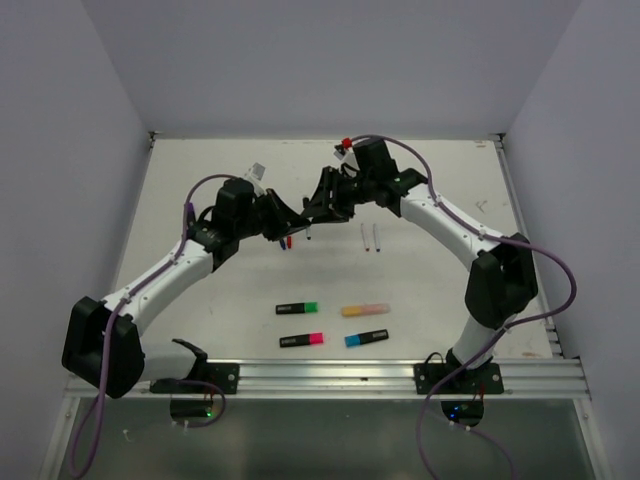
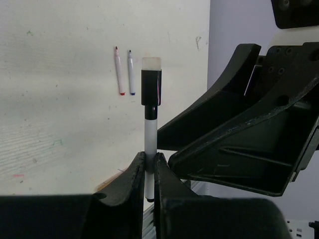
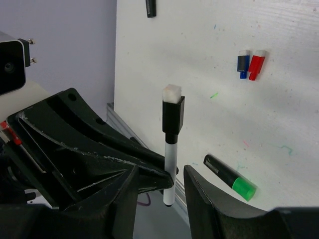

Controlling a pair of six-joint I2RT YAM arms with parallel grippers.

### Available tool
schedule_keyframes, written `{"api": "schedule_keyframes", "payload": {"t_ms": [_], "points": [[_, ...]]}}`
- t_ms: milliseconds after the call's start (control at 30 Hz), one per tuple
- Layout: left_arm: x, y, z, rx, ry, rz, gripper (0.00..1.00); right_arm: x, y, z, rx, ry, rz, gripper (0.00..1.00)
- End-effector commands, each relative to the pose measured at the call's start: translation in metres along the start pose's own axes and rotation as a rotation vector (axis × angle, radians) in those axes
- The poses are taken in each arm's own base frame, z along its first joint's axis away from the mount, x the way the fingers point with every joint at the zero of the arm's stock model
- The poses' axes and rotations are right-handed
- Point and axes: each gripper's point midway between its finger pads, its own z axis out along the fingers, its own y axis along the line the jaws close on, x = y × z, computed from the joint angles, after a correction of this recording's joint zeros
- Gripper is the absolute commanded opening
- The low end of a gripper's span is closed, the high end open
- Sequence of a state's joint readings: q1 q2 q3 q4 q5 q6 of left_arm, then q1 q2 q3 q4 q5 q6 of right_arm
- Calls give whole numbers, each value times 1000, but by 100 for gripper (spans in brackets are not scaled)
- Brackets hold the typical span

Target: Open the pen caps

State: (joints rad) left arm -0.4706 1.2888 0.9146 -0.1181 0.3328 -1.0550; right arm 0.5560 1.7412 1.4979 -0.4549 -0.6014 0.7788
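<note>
My left gripper [image 2: 149, 163] [image 1: 290, 224] is shut on the barrel of a thin white pen [image 2: 150, 134], held upright above the table. The pen's black cap [image 2: 151, 87], with a white end, is on it. The same pen [image 3: 169, 154] and cap [image 3: 173, 115] show in the right wrist view. My right gripper [image 3: 159, 194] [image 1: 320, 207] is open, its jaws on either side of the pen's lower end and not touching it. Two thin white pens [image 2: 124, 70] [image 1: 370, 238] lie uncapped on the table. A small red cap [image 3: 256, 64] and a small blue cap [image 3: 243, 65] lie side by side.
Four capped highlighters lie near the front: green [image 1: 297, 308], pink [image 1: 301, 340], peach-orange [image 1: 364, 310] and blue [image 1: 366, 338]. The green one also shows in the right wrist view [image 3: 230, 178]. Walls close the table's sides and back, and a metal rail [image 1: 330, 376] runs along its front.
</note>
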Motion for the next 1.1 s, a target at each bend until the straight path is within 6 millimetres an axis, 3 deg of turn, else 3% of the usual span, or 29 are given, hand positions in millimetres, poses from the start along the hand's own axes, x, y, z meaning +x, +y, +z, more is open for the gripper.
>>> {"api": "schedule_keyframes", "payload": {"t_ms": [0, 600, 733, 833, 867, 900, 933, 967, 1033, 1067], "points": [[-3, -26, -5, 98, -4, 36, 0, -18, 3, -2, 6, -58, 2, 44], [-3, -36, -8, 134, -12, 38, 0, -23, -11, 10, 18, -47, 22, 31], [-3, -35, -5, 130, -12, 38, 0, -11, -5, 13, -9, -12, 22, 22], [-4, -34, -2, 125, -10, 40, 0, -4, 4, 12, -25, -11, 0, 0], [-4, -34, -2, 125, -7, 39, 0, -2, 3, 11, -23, -8, 3, 0], [-3, -33, -1, 124, -3, 46, 3, -2, 4, 10, -25, -11, -3, 0], [-3, -34, -2, 127, -2, 55, 13, -1, 4, 8, -23, -9, -10, 0], [-3, -31, -2, 110, 0, 56, 38, 1, -1, 7, -2, 0, -26, 0], [-6, -31, -7, 91, -15, 83, 64, 0, -3, 2, 19, -7, -50, 0], [-10, -28, -9, 66, -32, 89, 70, 3, -5, 0, 24, 1, -70, 0]]}}
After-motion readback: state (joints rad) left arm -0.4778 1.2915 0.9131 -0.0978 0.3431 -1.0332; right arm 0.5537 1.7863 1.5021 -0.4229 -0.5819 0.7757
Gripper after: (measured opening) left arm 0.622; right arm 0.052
